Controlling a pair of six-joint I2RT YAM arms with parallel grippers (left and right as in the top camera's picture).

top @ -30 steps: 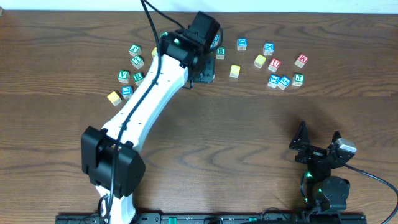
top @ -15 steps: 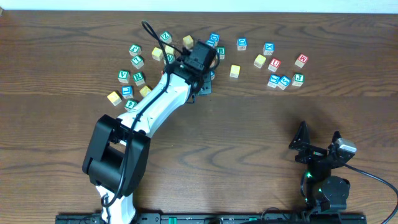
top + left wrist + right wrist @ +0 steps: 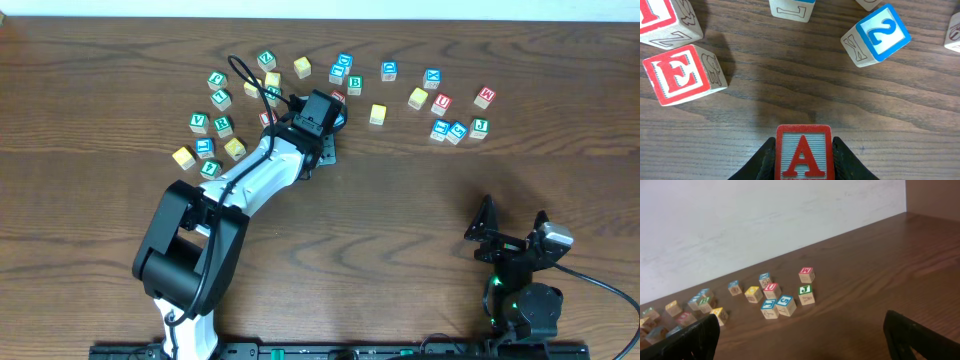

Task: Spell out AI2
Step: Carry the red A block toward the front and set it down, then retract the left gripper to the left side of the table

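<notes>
The left gripper (image 3: 803,167) pinched the A cube (image 3: 803,149) between its fingers. The 2 cube (image 3: 879,34) lay beyond it to the right. The right gripper (image 3: 800,342) stood spread wide.

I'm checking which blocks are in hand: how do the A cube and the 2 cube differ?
The A cube is clamped in the left tool; the 2 cube lies free on the table. The A is red, the 2 blue. The A cube faces the wrist camera squarely; the 2 cube sits turned. Both are small wooden cubes.
</notes>
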